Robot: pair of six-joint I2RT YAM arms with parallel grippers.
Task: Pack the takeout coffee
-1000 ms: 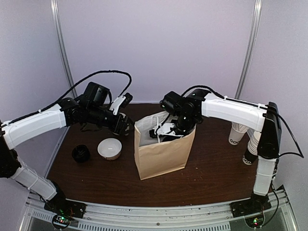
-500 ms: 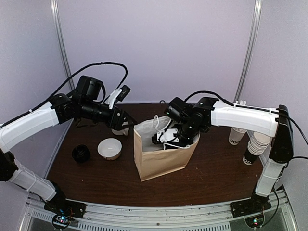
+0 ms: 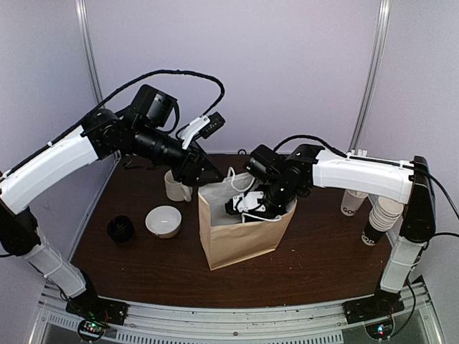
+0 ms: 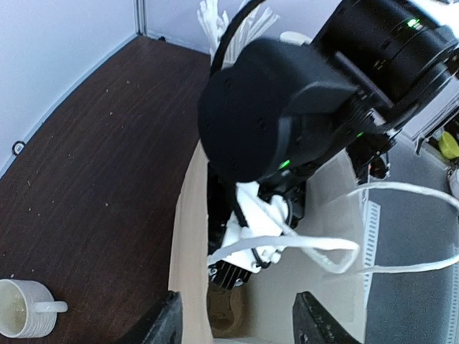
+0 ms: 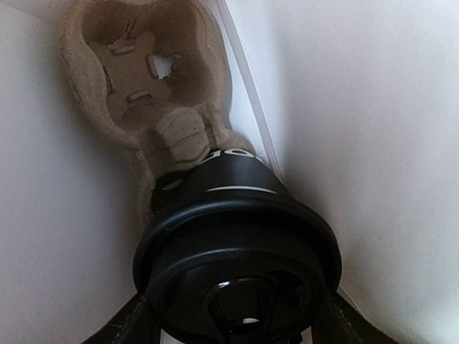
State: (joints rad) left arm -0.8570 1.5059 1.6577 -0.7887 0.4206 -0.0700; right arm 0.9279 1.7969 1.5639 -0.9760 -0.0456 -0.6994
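Note:
The takeout coffee (image 5: 237,236), a black paper cup with a black dome lid, is inside the brown paper bag (image 3: 240,229). My right gripper (image 5: 233,315) is shut on it just under the lid. The cup's base is at the near pocket of a cardboard cup carrier (image 5: 143,64) on the bag's floor; whether it is seated I cannot tell. From above, the right gripper (image 3: 247,208) reaches into the bag's mouth and the cup is hidden. My left gripper (image 3: 208,175) is open and empty, its jaws straddling the bag's left wall (image 4: 188,236) from above.
A cream mug (image 3: 176,188) stands behind the bag's left, a white bowl (image 3: 163,221) and a small black round object (image 3: 120,228) further left. Stacks of paper cups (image 3: 376,218) stand at the right edge. White bag handles (image 4: 373,236) loop around the right wrist.
My left arm has lifted from beside the mug and swung right over the bag's left rim. My right gripper has stayed at about the same depth in the bag.

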